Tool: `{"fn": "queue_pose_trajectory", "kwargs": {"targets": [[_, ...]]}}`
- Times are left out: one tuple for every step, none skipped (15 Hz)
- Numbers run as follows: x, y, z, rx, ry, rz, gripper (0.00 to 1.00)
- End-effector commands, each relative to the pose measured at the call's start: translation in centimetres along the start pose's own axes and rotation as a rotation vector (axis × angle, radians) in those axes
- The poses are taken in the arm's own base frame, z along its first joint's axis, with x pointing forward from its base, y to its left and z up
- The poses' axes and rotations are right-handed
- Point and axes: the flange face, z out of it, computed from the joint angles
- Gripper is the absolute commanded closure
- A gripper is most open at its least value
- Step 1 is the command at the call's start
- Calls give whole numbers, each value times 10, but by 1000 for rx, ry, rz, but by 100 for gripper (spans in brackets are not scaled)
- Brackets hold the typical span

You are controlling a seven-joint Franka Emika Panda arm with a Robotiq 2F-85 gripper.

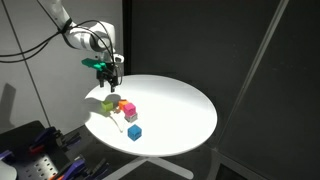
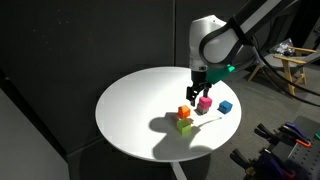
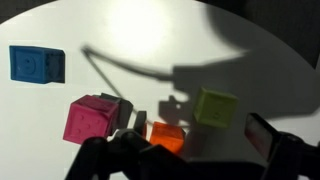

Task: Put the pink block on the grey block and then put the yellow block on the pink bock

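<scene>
One orange block (image 3: 166, 131) part-covered by end effector (image 3: 190, 138), wrist view | exterior: whole

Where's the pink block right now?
In the wrist view the pink block sits lower left on the grey block, just left of the orange block and below-right of the blue block.

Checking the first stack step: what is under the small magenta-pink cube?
A small pale grey cube sits under the small magenta-pink cube; its side shows in an exterior view and a sliver beside the pink in the wrist view. Its top face is covered.
</scene>
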Motion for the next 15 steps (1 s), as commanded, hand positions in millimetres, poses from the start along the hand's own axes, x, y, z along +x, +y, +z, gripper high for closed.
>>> {"fn": "queue_pose_trajectory", "kwargs": {"targets": [[-4,-13,13,-16,45,-16,0],[-4,-15,17,-14,51,-17,0],[-4,-17,20,-14,55,-21,0],[-5,-18,22,-10,56,-26,0],[-3,-17,20,-3,37,-30,0],[-4,-18,22,-3,34,-32,0],[-4,-18,23,-3,33,-32,0],[-4,-18,23,-3,33,-32,0],[-4,-18,23,-3,33,-32,0],[-4,-18,23,-3,33,-32,0],[-4,-18,23,-3,33,-32,0],[-4,-18,23,-3,33,-32,0],[-4,-18,23,-3,33,-32,0],[-4,-18,25,-8,37,-34,0],[-3,-19,27,-10,40,-36,0]]}}
